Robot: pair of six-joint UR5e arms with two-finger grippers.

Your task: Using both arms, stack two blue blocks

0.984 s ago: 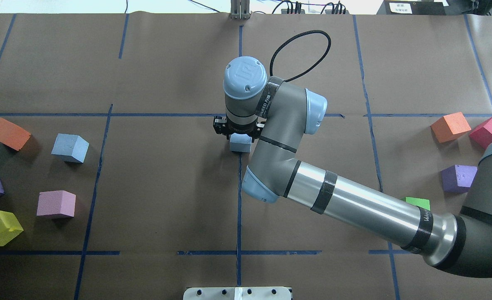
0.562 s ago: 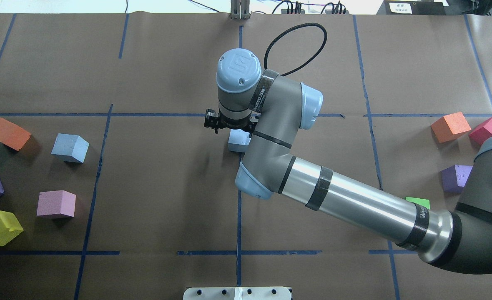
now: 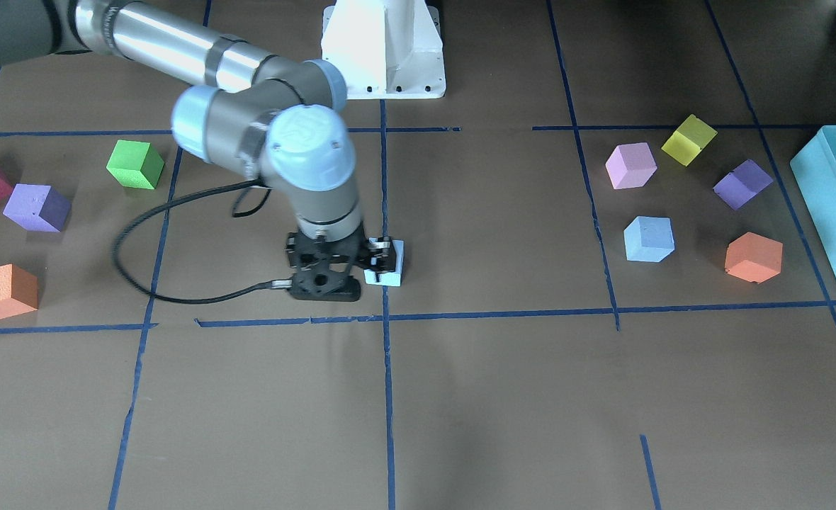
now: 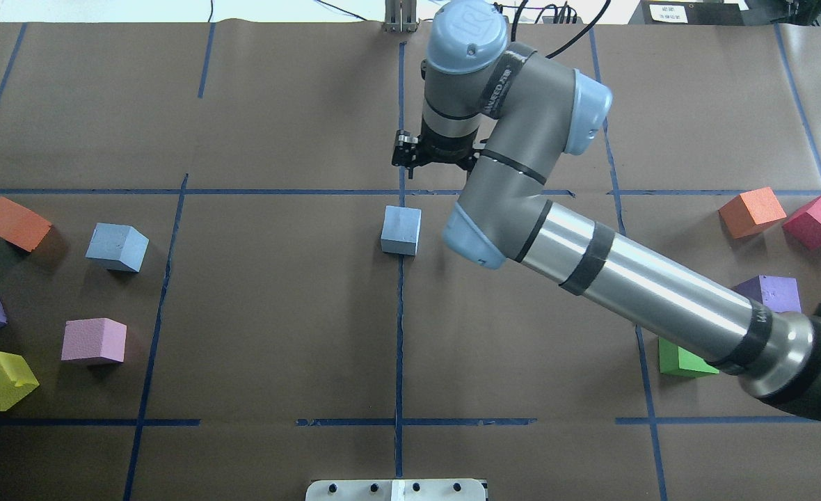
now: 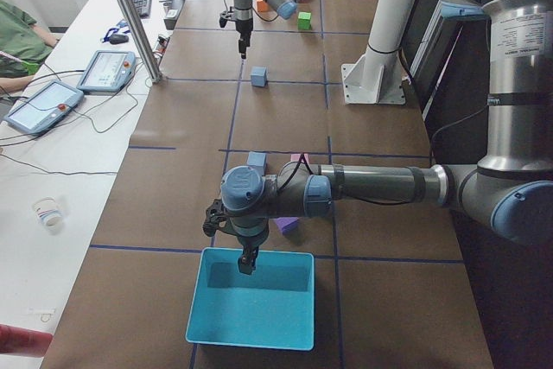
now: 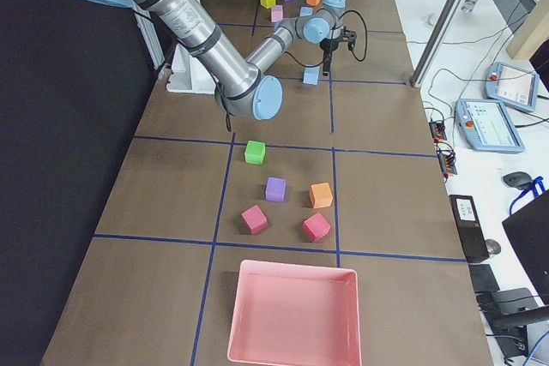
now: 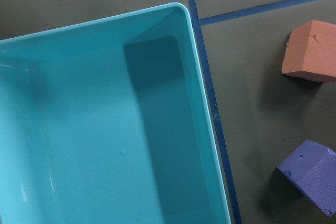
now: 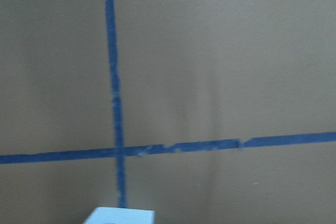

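Front-facing view: my right gripper (image 3: 381,256) overlaps the centre blue block (image 3: 392,271); second blue block (image 3: 648,239) well apart from it, toward the turquoise box (image 3: 832,205). Overhead: centre blue block stands free on the tape line (image 4: 399,313), right gripper beyond it, not touching, jaws spread, empty. Left side view: my left gripper (image 5: 247,262) hangs over the turquoise box, well apart from the centre blue block; jaw state, cannot tell. Right wrist: only that block's top edge shows.

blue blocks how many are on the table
2. The centre blue block sits on the middle tape line; the left blue block lies on the robot's left side, by an orange cube. The right arm may hide more.
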